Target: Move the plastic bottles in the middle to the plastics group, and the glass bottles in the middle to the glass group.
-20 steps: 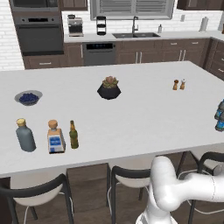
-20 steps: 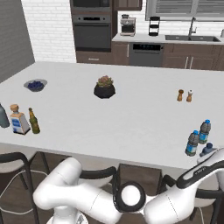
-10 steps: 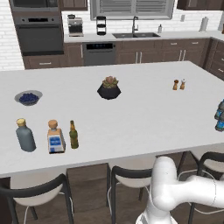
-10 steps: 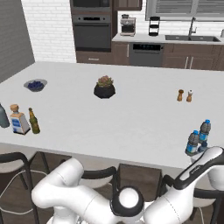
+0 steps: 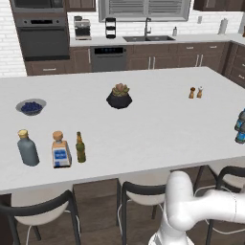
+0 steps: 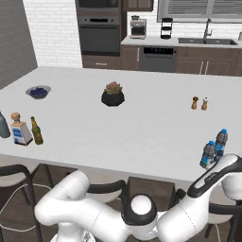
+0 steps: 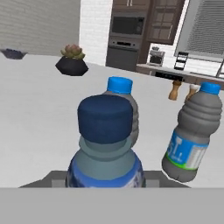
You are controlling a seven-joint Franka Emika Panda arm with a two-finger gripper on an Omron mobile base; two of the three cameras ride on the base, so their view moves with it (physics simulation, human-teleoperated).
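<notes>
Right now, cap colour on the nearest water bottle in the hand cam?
Dark blue, on the nearest water bottle; the hand view shows it best.

Counter (image 5: pixel 143 129): potted plant (image 5: pixel 119 96) upper centre of left base view. Bowl (image 5: pixel 31 106) far left. Shakers (image 5: pixel 195 92) upper right. Glass group (image 5: pixel 43 148) lower left, slim bottle (image 5: pixel 80 148) just right of it. Plastics group (image 5: pixel 240 126) at right edge.

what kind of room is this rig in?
A rendered home kitchen, by the look of it: a built-in wall oven, a sink with faucet in the back counter, and a large white island with dark chairs tucked along its near edge.
</notes>
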